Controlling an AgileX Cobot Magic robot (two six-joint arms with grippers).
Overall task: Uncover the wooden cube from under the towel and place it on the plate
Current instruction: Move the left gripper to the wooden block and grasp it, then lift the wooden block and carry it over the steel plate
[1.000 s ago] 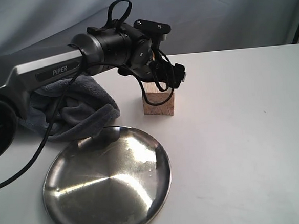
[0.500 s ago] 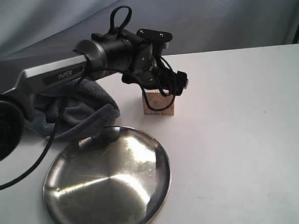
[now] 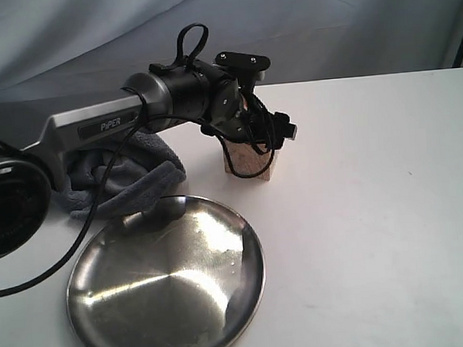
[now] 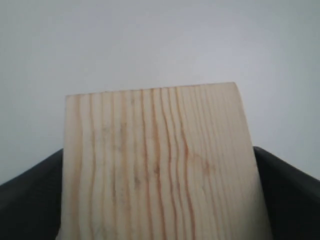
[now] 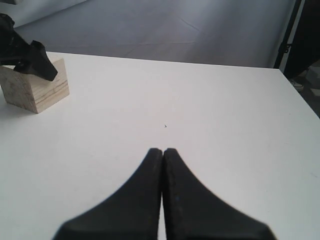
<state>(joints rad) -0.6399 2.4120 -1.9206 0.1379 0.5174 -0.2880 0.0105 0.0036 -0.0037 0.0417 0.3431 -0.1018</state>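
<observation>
Steel first: the plate (image 3: 167, 293) sits by the near edge of the table (image 3: 377, 211), toward the left corner, and its shiny bowl holds only reflections. The cube (image 3: 252, 161) is not in it. It stands outside, past the plate's far rim, about midway along the table and closer to the far edge.

My left gripper (image 3: 250, 143) is clamped on that cube. In the left wrist view the grained wood (image 4: 160, 165) fills the space between my two black fingers (image 4: 30, 200), one against each side.

My right gripper (image 5: 162, 153) hangs over the right half of the table, well apart from the cube (image 5: 36, 89). Its fingers are pressed together with nothing between them.

The grey-blue towel (image 3: 128, 177) lies bunched toward the left edge, just beside the plate's far rim. My left arm crosses in front of much of it.

From the outside camera the cube's top is hidden under my gripper. The cube looks slightly tilted there, and I cannot tell whether its base touches the table. The left wrist view cuts off its lower part. My right arm is out of the outside camera's frame.
</observation>
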